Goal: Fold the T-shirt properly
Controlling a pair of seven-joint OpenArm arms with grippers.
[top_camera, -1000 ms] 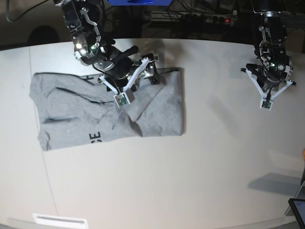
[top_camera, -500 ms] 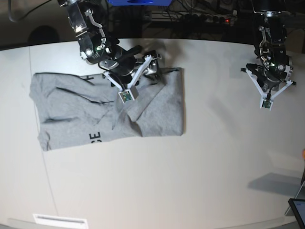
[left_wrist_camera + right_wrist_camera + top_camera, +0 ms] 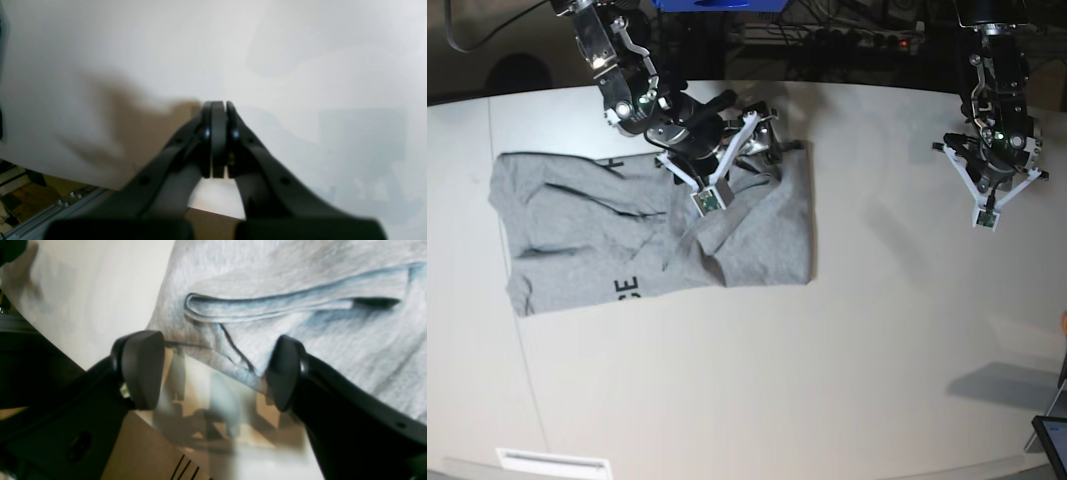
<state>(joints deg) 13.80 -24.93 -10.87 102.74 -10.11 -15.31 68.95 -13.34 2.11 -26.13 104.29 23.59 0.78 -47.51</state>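
I am holding my right gripper (image 3: 213,373) over the far edge of the T-shirt (image 3: 647,230), its jaws standing wide apart with nothing between them but a hem and a folded ridge of grey cloth lying just beyond the pads. The T-shirt is lying on the white table (image 3: 827,380), towards my right side, already doubled into a rough wide rectangle, with a loose flap crossing its middle and a bit of black lettering (image 3: 627,289) showing at the near edge. My left gripper (image 3: 218,140) is hanging well apart from the cloth over bare table, jaws pressed together and empty. I judge the folding partly done: the flap needs flattening and at least one more fold is left.
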